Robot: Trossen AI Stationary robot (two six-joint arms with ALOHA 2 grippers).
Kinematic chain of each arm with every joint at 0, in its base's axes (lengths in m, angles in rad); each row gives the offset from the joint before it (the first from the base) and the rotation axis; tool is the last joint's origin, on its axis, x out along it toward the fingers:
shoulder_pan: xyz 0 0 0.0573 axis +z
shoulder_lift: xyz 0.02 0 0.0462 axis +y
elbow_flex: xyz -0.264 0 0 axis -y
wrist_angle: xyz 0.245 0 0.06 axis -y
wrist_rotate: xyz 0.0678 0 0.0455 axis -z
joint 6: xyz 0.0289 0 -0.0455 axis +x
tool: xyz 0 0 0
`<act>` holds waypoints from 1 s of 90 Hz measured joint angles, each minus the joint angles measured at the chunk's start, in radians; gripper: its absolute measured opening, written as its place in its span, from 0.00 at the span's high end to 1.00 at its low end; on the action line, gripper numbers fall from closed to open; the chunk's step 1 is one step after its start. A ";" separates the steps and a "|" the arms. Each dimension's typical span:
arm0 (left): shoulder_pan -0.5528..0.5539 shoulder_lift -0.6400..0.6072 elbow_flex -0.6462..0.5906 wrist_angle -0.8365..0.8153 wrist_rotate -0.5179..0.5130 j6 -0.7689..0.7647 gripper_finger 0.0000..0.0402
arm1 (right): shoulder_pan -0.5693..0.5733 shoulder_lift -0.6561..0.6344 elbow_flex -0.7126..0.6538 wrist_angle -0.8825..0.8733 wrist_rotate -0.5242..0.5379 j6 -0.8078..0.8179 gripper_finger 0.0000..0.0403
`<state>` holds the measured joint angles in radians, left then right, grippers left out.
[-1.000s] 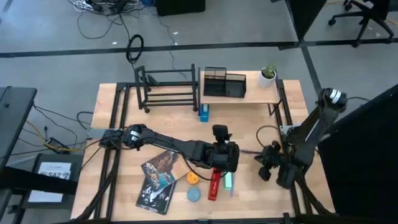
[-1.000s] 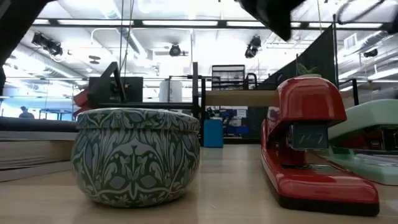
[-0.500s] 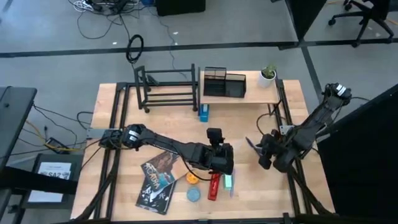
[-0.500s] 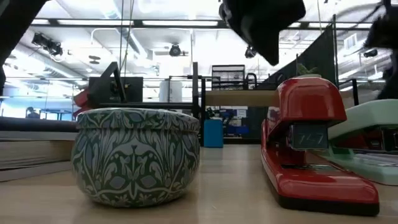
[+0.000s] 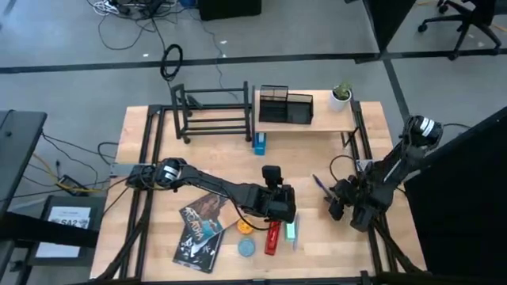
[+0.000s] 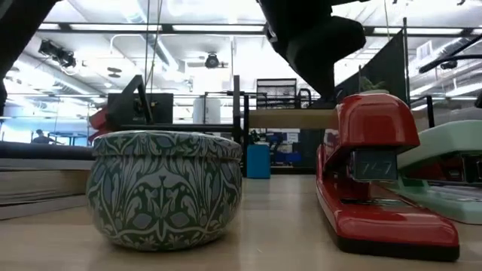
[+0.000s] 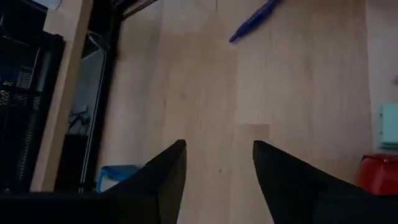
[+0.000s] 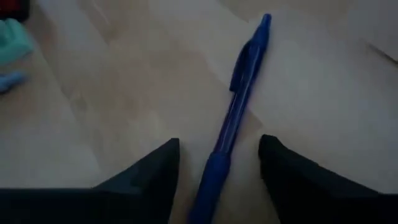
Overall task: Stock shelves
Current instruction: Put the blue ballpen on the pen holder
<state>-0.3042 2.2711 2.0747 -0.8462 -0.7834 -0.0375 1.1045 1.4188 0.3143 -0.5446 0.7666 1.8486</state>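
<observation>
My right gripper (image 8: 217,163), fingers spread, straddles the blue pen (image 8: 239,93) lying lengthwise ahead on the worktop (image 8: 112,99), seemingly ungrasped; left gripper (image 7: 217,167) hovers released.

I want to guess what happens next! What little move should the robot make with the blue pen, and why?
Probably lower the right pincer a little and close it on the blue pen. The pen lies flat on the table, with its near end between the open fingers, but they do not seem to grip it yet. The left pincer is open over bare wood.
</observation>
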 joint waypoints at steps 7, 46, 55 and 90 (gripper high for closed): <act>0.000 0.000 0.000 0.012 0.000 0.004 0.58 | 0.052 0.080 0.005 0.004 0.053 0.088 0.68; 0.000 0.000 0.000 0.056 0.002 0.047 0.58 | 0.102 0.193 0.177 -0.222 0.004 0.331 0.98; 0.000 0.000 0.000 0.088 0.003 0.090 0.58 | 0.086 0.109 0.210 -0.310 -0.020 0.270 0.99; 0.016 0.000 0.000 0.212 0.208 0.250 0.58 | 0.057 -0.174 0.215 -0.309 0.114 -0.121 0.99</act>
<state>-0.2885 2.2715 2.0743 -0.6346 -0.5758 0.2121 1.1617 1.2445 0.5293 -0.8533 0.8804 1.7274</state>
